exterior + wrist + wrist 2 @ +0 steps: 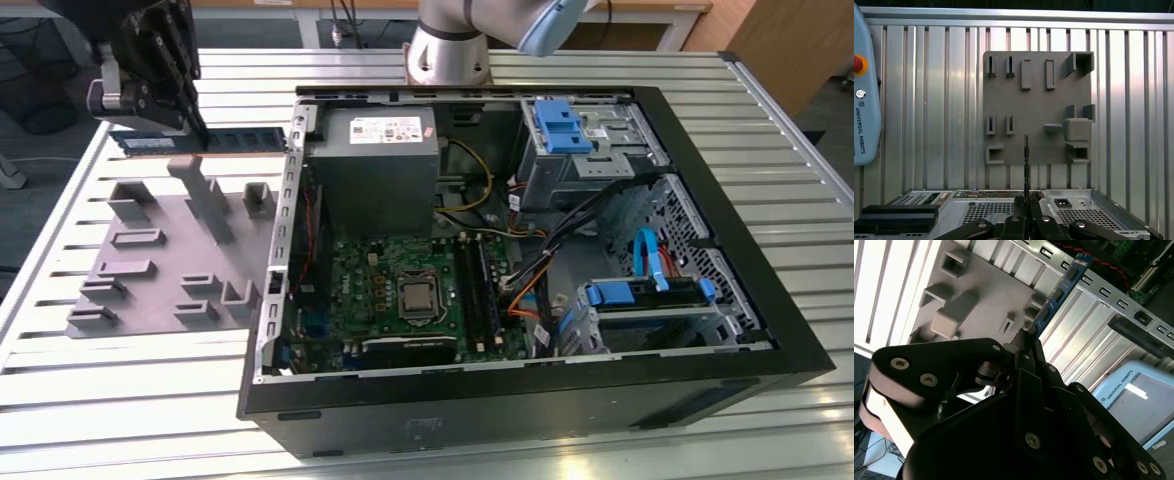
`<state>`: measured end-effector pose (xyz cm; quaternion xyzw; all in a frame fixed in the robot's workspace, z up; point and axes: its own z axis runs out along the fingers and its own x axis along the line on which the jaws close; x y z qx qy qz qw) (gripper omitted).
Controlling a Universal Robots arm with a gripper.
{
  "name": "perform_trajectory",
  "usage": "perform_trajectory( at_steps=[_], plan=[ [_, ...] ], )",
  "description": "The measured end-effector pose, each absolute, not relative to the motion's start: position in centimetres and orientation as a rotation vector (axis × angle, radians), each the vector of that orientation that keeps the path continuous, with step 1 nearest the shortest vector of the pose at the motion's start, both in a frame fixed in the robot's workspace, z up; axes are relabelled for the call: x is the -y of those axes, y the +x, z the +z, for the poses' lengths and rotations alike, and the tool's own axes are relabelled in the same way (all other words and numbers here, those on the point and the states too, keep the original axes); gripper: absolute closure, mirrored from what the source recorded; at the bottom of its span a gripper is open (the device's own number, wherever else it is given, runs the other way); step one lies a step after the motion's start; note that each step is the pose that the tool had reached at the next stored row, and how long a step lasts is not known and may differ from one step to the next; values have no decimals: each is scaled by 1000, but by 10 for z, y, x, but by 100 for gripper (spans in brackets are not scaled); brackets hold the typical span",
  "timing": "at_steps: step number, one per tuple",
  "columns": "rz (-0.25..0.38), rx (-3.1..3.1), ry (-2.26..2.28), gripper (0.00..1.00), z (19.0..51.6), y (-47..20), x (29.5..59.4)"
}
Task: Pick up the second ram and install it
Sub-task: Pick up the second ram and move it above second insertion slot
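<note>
The tabletop [120, 400] is ribbed bare metal with a dull sheen. The holder tray [1035, 107] looks matt grey plastic. The gripper [1026, 340] is smooth, semi-gloss black; the second ram [1059, 292] is blue-green circuit board.

Second ram [240, 139] held up in the air, pinched near its middle by the black gripper [1026, 342].

From where I stand it is a thin, flat, long narrow stick of blue-green circuit board with a row of small dark chips along its face [1059, 292]. It sits level and on edge, above the far end of the grey plastic holder tray [147, 290]. One end points toward the open black computer case [747, 300] on the exterior view's right. In the first wrist view it is edge-on, a thin dark line [1026, 160].
</note>
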<state>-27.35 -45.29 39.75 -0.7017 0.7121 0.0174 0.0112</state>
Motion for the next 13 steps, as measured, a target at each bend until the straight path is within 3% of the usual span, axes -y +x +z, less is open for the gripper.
perform_trajectory(
  at_steps=[13],
  plan=[
    [54, -2221, -2189, 86, 397, -263, 453]
  ],
)
